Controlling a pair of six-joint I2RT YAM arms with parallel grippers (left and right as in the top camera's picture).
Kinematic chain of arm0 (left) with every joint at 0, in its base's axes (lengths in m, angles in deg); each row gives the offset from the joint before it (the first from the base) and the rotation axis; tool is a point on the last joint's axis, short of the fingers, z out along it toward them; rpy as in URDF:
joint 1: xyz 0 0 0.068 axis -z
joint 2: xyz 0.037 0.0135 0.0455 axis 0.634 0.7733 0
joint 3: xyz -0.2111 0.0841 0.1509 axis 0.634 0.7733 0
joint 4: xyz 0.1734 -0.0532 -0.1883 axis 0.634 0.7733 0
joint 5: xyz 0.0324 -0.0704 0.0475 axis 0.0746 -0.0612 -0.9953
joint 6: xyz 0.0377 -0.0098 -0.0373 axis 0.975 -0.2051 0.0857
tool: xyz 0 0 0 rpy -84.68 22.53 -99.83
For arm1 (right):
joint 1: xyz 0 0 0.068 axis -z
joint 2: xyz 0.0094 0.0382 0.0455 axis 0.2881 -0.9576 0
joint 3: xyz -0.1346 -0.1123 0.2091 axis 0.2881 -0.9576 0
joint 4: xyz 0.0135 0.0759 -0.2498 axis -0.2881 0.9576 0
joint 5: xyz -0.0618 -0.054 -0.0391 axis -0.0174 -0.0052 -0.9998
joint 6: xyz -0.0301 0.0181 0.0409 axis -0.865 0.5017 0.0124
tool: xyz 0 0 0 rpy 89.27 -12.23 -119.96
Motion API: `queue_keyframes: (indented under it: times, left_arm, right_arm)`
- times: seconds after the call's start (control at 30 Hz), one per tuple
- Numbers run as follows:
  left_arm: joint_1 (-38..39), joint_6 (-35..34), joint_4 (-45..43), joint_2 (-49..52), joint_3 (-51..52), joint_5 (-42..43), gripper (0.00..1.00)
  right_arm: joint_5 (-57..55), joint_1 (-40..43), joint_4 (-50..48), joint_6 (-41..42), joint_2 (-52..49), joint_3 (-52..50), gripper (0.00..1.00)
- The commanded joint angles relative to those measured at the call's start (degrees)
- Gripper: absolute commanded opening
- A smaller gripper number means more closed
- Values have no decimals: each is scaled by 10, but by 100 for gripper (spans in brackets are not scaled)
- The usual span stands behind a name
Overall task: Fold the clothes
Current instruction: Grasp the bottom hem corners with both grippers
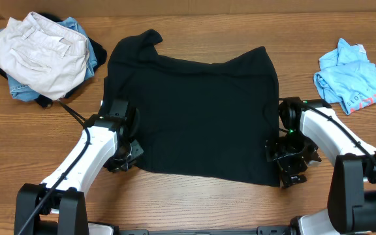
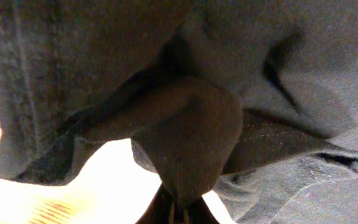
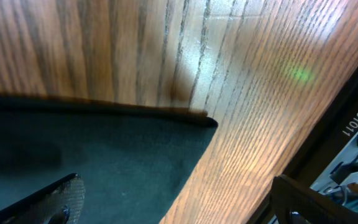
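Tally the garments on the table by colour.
Black: 1, T-shirt
Cream: 1, trousers
Light blue: 1, tee
Mid blue: 1, denim under the trousers
Total: 4; a dark scrap beside the denim is unclear.

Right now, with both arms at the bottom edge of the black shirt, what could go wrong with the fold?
The left hand holds a bunched wad of the black T-shirt, so lifting may drag creases into the fold. The right hand is still open over the flat corner; if it doesn't grip firmly, the corner could slip and the hem rise unevenly. The top-left sleeve is curled and could fold in crumpled.
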Motion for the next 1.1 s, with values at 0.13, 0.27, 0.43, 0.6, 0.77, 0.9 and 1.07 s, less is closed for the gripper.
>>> queue_keyframes:
  times: [0.13, 0.27, 0.43, 0.6, 0.77, 0.9, 1.07]
  left_arm:
    - [-3, 11, -1, 0, -12, 6, 4]
    - [-3, 14, -3, 0, -12, 10, 4]
    - [-3, 15, -3, 0, -12, 20, 4]
    - [-3, 19, -2, 0, -12, 21, 4]
    - [-3, 19, -2, 0, -12, 22, 4]
    - [-3, 19, 0, 0, -12, 23, 4]
    - [-3, 19, 2, 0, -12, 23, 4]
  right_arm:
    - [-29, 0, -75, 37, 193, -109, 100]
    - [-20, 0, -111, 34, 204, -154, 100]
    - [-1, 0, -173, 30, 203, -191, 100]
    - [-4, 0, -198, 30, 202, -210, 79]
    - [-3, 0, -203, 30, 189, -215, 60]
    - [4, 0, -189, 31, 189, -217, 48]
    - [5, 0, -206, 32, 189, -233, 46]
